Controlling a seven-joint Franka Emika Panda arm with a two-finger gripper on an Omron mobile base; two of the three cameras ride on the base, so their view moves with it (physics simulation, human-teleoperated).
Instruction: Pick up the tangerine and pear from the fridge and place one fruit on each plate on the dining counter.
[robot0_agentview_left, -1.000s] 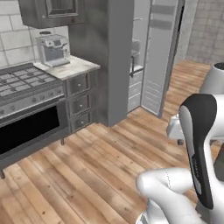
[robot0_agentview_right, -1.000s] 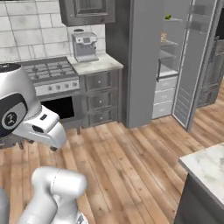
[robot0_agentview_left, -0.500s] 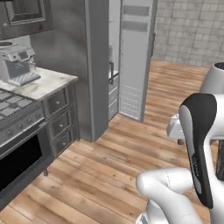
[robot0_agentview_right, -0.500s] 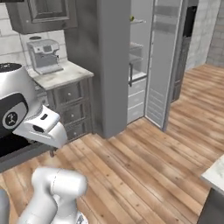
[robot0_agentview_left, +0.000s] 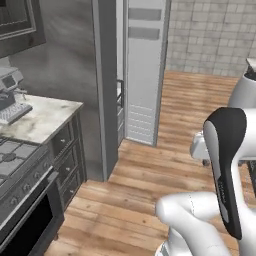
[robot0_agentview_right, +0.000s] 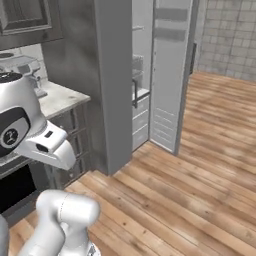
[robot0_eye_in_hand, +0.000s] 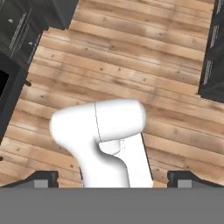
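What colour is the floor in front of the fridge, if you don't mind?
Warm brown wood planks, clearest in the right base view, before the grey fridge.

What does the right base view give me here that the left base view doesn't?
Right base view: the fridge interior, with pale shelves and white drawers past the open door's edge. No fruit can be made out from here.

Left base view: the stove top with its burners, and the oven front below.

Both: the open fridge door, the marble wall counter with a coffee machine, dark drawers and the wood floor.
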